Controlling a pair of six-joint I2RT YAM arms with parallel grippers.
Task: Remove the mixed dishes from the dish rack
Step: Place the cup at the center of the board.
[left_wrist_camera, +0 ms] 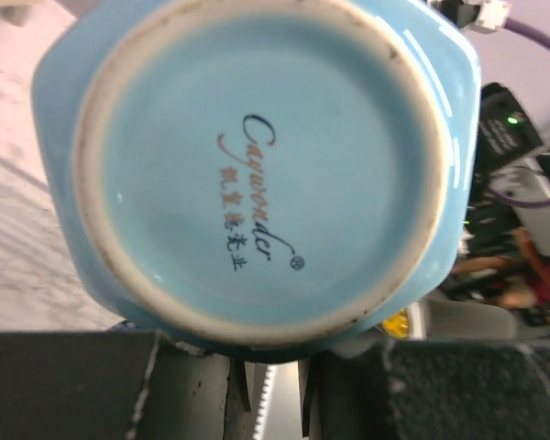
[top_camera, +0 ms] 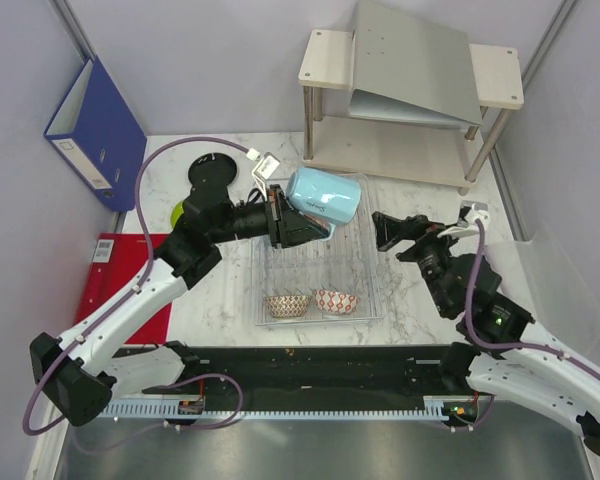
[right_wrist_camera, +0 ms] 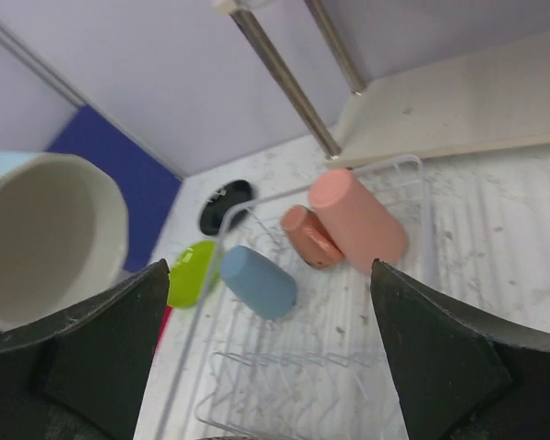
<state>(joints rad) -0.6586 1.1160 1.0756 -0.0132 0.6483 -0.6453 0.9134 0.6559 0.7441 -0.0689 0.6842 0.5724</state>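
My left gripper [top_camera: 302,220] is shut on a light-blue cup [top_camera: 325,195] and holds it on its side above the far end of the dish rack [top_camera: 365,268]. The cup's base fills the left wrist view [left_wrist_camera: 257,174], above the gripper [left_wrist_camera: 273,371]. My right gripper [top_camera: 385,230] is open and empty at the rack's right side. In the right wrist view, between the open fingers of that gripper [right_wrist_camera: 270,302], a second light-blue cup [right_wrist_camera: 257,280], a salmon mug [right_wrist_camera: 310,236] and a salmon cup [right_wrist_camera: 357,218] lie in the rack [right_wrist_camera: 348,376]. Two patterned bowls [top_camera: 288,304] [top_camera: 336,301] sit at its near end.
A black plate [top_camera: 212,172] and a lime-green plate [top_camera: 178,212] lie on the table left of the rack. A beige two-tier shelf [top_camera: 410,90] stands behind it. A blue binder [top_camera: 95,130] leans at far left, and a red folder [top_camera: 110,270] lies below it.
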